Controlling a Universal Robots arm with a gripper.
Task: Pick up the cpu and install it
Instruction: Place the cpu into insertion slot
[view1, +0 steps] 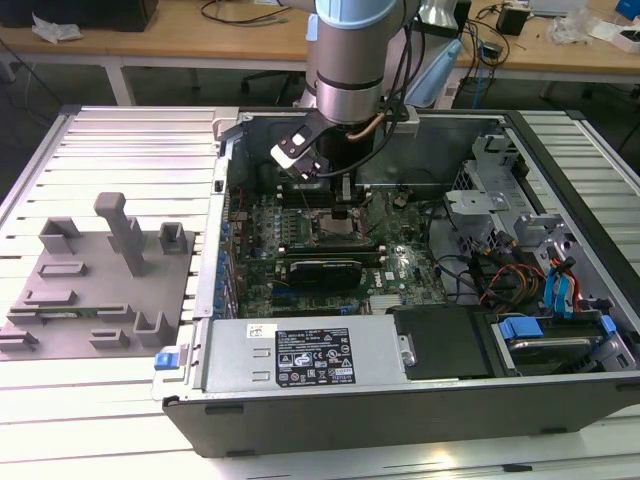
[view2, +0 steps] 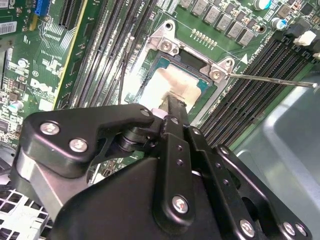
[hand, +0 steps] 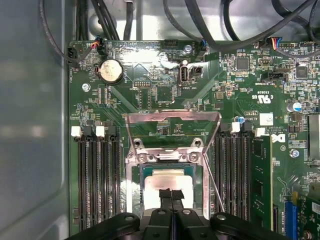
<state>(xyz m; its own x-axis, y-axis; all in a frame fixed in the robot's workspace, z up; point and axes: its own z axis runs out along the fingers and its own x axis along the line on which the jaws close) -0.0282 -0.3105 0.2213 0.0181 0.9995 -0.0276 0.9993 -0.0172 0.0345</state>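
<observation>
Here the cpu (hand: 164, 177) lies flat in the motherboard socket (hand: 131, 186), whose metal load plate (hand: 172, 116) is swung up. The gripper (hand: 171, 194) has its fingers pressed together, tips on the chip's top. The arm (view1: 345, 60) reaches straight down into the open computer case (view1: 400, 405).

Exterior view: arm (view1: 345, 50) stands near-vertical, silver wrist (view1: 343, 100) pointing straight down, gripper (view1: 345, 212) hanging low beneath it. First wrist view: gripper (hand: 170, 192) reaches fwd from the black body, two slim black fingers (hand: 165, 196) side by side w/ only a hairline btwn them, i.e. closed. Second wrist view: the fingers narrow to one thin tip (view2: 173, 102), links folded in.
</observation>
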